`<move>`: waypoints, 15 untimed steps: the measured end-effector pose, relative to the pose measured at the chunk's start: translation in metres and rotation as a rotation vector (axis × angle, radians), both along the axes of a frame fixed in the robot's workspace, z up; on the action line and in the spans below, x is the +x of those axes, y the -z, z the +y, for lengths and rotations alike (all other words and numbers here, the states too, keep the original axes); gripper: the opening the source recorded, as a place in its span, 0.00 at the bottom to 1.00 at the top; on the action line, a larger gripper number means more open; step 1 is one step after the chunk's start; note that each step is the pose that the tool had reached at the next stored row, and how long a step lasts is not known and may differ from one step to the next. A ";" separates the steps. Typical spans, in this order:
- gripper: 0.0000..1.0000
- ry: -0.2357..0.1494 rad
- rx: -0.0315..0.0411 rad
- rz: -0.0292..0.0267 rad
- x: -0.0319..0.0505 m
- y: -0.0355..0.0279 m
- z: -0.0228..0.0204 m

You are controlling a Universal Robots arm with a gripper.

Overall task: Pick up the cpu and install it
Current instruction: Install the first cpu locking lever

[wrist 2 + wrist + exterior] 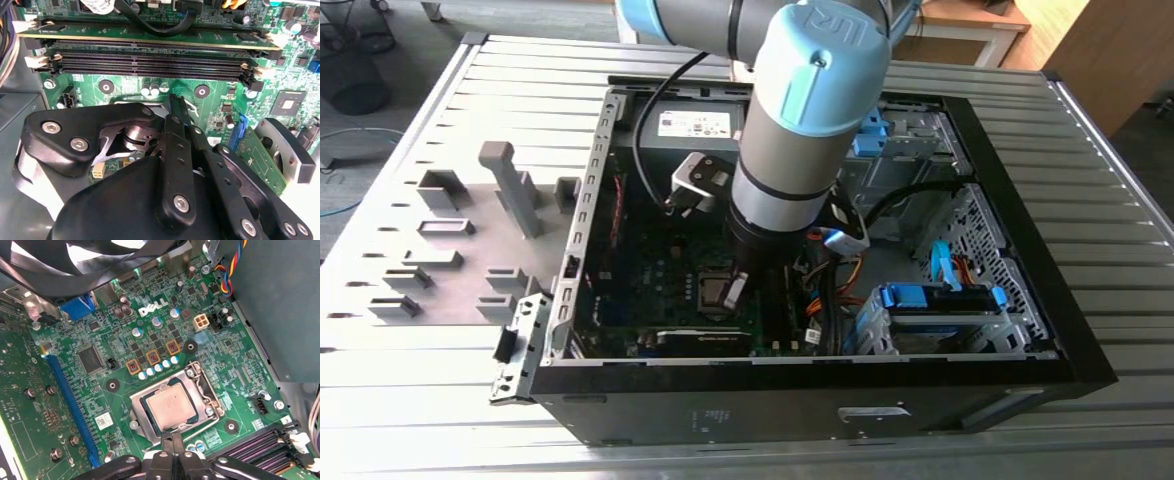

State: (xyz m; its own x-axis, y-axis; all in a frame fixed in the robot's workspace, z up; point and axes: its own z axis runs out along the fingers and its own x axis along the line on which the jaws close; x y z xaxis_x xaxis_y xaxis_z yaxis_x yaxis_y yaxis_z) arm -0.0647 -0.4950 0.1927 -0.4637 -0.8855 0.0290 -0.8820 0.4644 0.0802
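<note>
The gripper (172,444) hangs low inside the open computer case (1067,345), directly over the motherboard (150,330). In the first wrist view its black fingers (166,450) stand pressed together with no visible gap, their tips at the edge of the cpu (171,405) and nothing held between them. In the second wrist view the gripper (176,107) shows the same narrow closed finger pair, pointing toward the memory slots (150,62).

The cpu lies flat in the socket (200,390), silvery-grey top facing up. The metal socket frame surrounds it on all sides. Whether the frame is latched down cannot be determined.

Around the socket lie small capacitors (158,367) and three square orange-rimmed components (153,358). A long blue expansion slot (75,405) runs along one side of the board.

In the exterior view the arm (807,110) descends into the case from above. The case rests on a ribbed metal table (440,400). Grey holder blocks (447,225) stand on the table toward the exterior view's left, close beside the case.
</note>
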 end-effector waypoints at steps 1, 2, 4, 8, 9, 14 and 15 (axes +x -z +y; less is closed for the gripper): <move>0.11 0.001 0.0000 0.0000 0.0000 0.0004 -0.0001; 0.11 0.002 0.0001 0.0000 0.0001 0.0007 -0.0002; 0.11 0.004 0.0001 -0.0001 0.0004 0.0012 -0.0004; 0.11 0.007 0.0006 -0.0001 0.0008 0.0018 -0.0015; 0.11 0.007 0.0009 -0.0001 0.0009 0.0018 -0.0019; 0.11 0.007 0.0060 -0.0001 0.0009 0.0020 -0.0057; 0.11 0.008 0.0071 -0.0001 0.0009 0.0021 -0.0067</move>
State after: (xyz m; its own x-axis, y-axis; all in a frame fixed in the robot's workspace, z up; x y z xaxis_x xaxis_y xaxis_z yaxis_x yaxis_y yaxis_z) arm -0.0639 -0.5017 0.1906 -0.4703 -0.8822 0.0227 -0.8785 0.4705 0.0834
